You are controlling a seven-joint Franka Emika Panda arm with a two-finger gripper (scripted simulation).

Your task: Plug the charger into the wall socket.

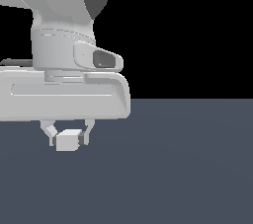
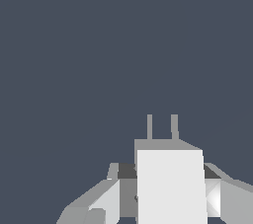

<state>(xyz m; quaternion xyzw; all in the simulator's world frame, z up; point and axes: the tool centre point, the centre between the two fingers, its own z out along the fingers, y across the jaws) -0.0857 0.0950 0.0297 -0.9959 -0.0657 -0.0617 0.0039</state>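
While the grey two-finger gripper [image 1: 69, 136] clamps the small white block charger [image 1: 67, 141], no socket shows; keep prongs [image 2: 161, 127] level above the dark floor [image 1: 188, 168].

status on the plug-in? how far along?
Done: the charger is grasped, the gripper shut on it, fingers on both sides, and it looks clear of the floor. In hand: carrying it; in the wrist view its two prongs point out over bare floor. Left: everything at the socket, which neither view shows, so alignment and insertion have not begun.
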